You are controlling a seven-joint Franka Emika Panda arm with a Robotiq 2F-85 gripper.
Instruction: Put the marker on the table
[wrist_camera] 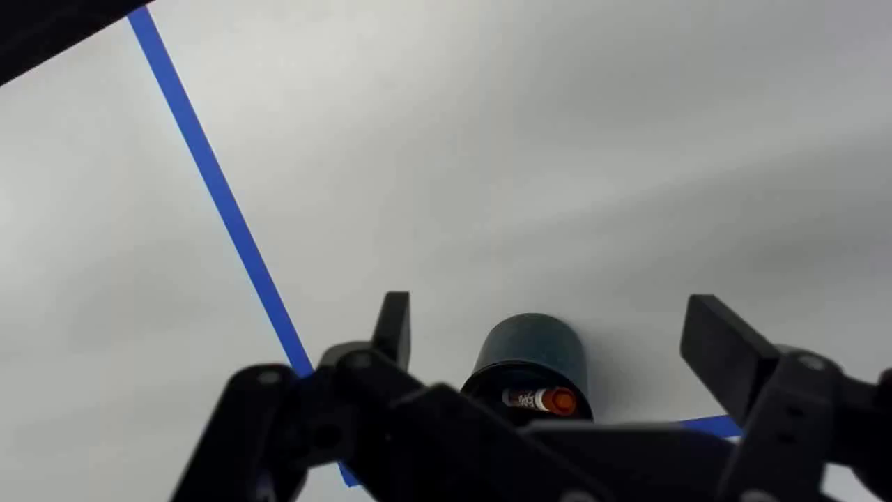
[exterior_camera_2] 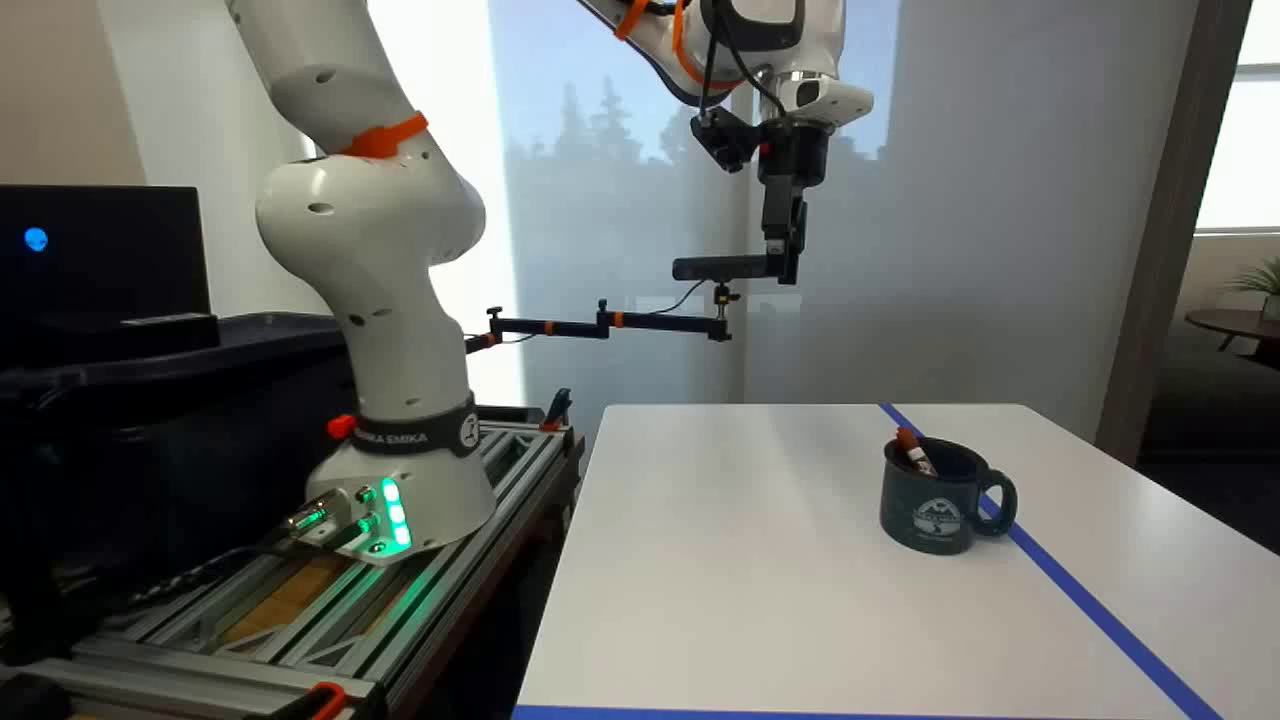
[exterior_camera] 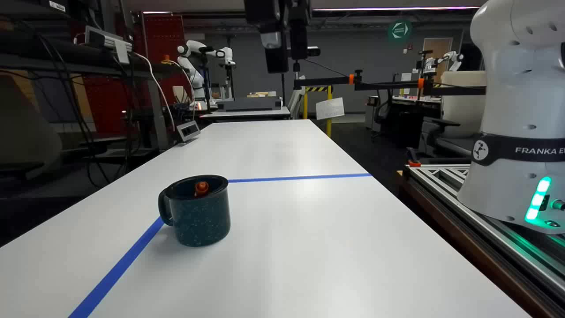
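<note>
The marker leans inside the dark teal mug, its red-orange end near the rim. The marker shows in both exterior views [exterior_camera: 201, 188] [exterior_camera_2: 914, 452] and in the wrist view [wrist_camera: 549, 400]; its lower part is hidden by the mug. The mug [exterior_camera: 201, 223] [exterior_camera_2: 928, 520] [wrist_camera: 535, 340] stands upright on the white table [exterior_camera: 309, 238] [exterior_camera_2: 740, 570] [wrist_camera: 446, 174]. My gripper [exterior_camera_2: 787, 272] points down, high above the table and apart from the mug. In the wrist view the gripper [wrist_camera: 547, 314] is open and empty, with the mug seen between its fingers.
Blue tape lines [exterior_camera: 300, 178] [exterior_camera_2: 1100, 620] [wrist_camera: 223, 195] cross the table. A black camera on a jointed black stand [exterior_camera_2: 660, 322] reaches in beside the gripper. A small grey device [exterior_camera: 189, 130] sits at the table's edge. The robot base [exterior_camera_2: 400, 490] stands on a separate bench.
</note>
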